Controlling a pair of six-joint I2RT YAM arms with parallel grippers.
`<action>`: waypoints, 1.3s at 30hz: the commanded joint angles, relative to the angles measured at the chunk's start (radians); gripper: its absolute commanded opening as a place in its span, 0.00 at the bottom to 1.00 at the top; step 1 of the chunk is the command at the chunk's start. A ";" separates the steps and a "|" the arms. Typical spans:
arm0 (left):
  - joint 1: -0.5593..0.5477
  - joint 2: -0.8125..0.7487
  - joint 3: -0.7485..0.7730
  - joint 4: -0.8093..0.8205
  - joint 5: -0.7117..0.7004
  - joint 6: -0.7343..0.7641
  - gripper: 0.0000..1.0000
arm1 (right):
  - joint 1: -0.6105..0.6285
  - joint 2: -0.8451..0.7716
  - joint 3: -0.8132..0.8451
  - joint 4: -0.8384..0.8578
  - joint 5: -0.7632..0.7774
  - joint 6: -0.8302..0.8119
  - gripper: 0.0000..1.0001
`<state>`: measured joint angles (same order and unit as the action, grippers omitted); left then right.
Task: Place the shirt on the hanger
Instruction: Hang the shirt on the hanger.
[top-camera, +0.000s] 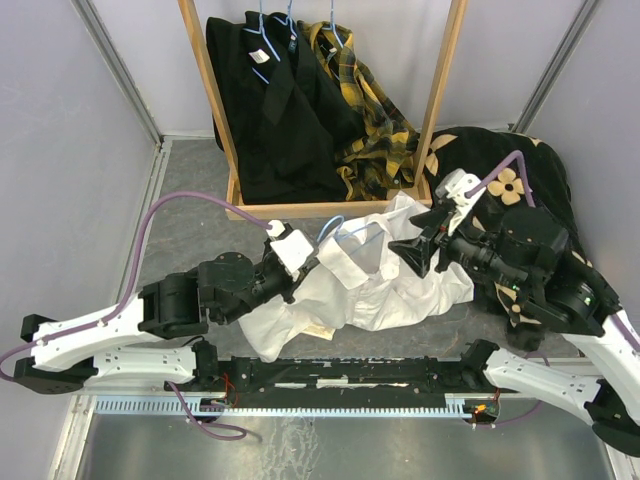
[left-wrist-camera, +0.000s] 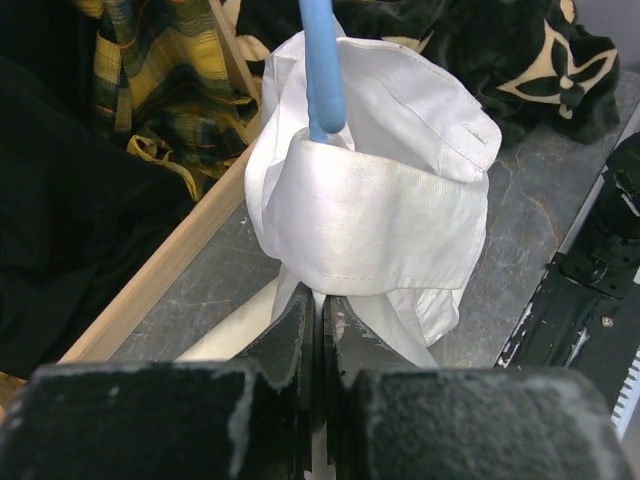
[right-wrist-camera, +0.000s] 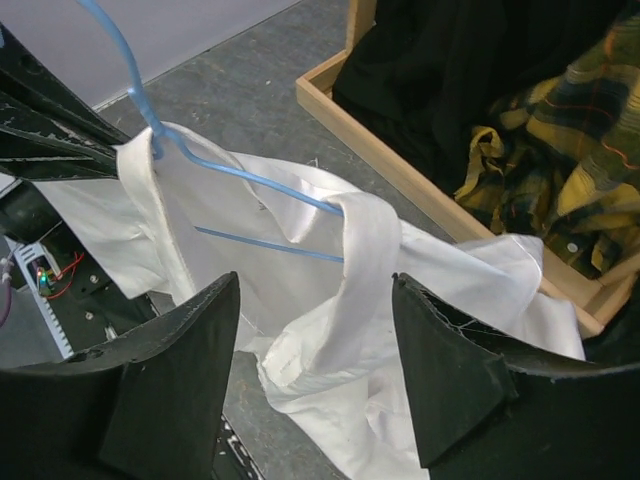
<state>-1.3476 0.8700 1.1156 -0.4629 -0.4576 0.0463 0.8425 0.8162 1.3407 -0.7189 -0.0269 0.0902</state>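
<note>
From above, a wooden rack (top-camera: 330, 208) holds black garments (top-camera: 275, 120) and a plaid shirt (top-camera: 375, 120). The white shirt (top-camera: 380, 290) lies crumpled on the grey tabletop (top-camera: 190, 240).

Left wrist: the left gripper (left-wrist-camera: 318, 315) has its jaws pinched shut on thin collar cloth.

Right wrist: the right gripper (right-wrist-camera: 315, 285) has its jaws wide apart, and between them the collar drapes over the blue wire hanger (right-wrist-camera: 250, 180).

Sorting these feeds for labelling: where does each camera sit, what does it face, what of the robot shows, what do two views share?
Top external: above and behind the bases, looking down; left arm, right arm, left hand and right hand at shirt and hanger.
Left wrist: on the left arm, looking past its shut fingers at the collar and hanger.
Right wrist: on the right arm, looking between its open fingers at the collar; left hand top left.
Wrist views share collar, hanger, plaid garment.
</note>
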 joint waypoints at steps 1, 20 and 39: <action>0.002 -0.007 0.001 0.102 0.036 -0.017 0.03 | 0.003 0.029 0.026 0.113 -0.114 -0.024 0.70; 0.001 0.047 0.007 0.134 0.046 -0.038 0.03 | 0.108 -0.023 -0.353 0.798 0.017 0.368 0.64; 0.002 0.052 0.003 0.132 0.048 -0.064 0.03 | 0.162 0.071 -0.353 0.806 0.046 0.344 0.25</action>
<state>-1.3476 0.9276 1.1057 -0.4114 -0.4126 0.0311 0.9970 0.8951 0.9829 0.0528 0.0017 0.4515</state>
